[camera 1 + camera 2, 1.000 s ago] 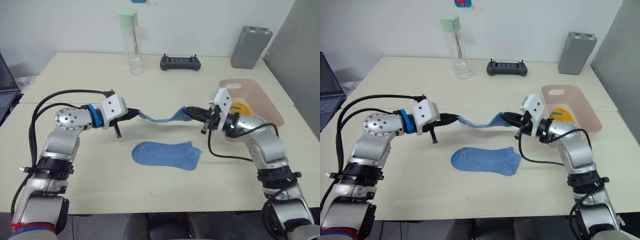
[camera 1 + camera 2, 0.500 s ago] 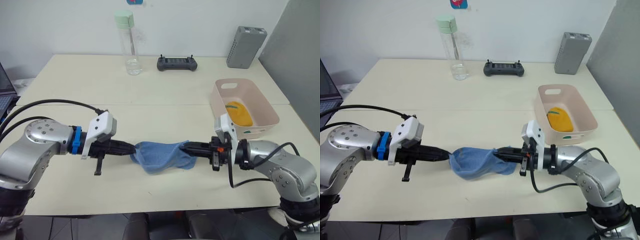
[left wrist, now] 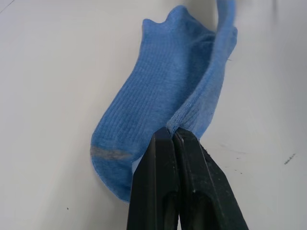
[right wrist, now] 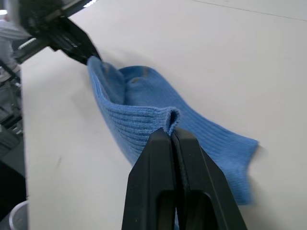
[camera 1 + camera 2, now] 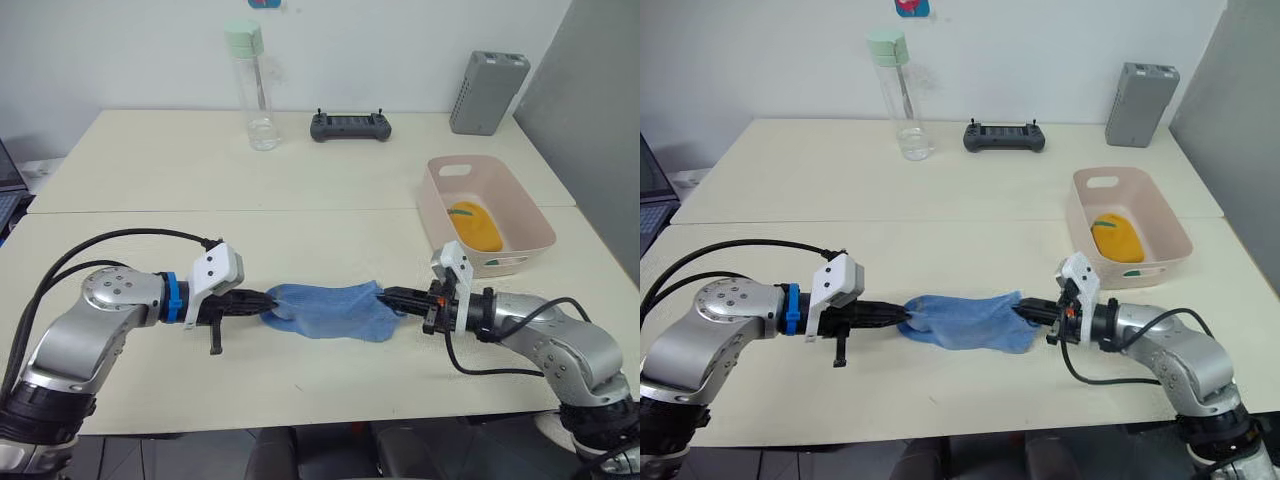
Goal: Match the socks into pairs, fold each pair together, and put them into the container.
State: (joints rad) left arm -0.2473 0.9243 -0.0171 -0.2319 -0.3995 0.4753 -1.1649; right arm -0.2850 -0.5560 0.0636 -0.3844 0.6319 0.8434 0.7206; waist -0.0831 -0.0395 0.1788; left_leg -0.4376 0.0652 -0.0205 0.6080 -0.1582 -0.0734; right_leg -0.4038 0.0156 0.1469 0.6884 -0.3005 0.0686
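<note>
Two tools: left tool and right tool each clenched on upper blue sock's ends.
Change: sock lowered over its mate on surface.
Meaning: blue pair not yet stacked, laying upper sock down next; container holds yellow.

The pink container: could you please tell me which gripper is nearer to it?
Right. The right gripper pinches the blue sock just in front of the container; the left gripper holds the sock's far end.
</note>
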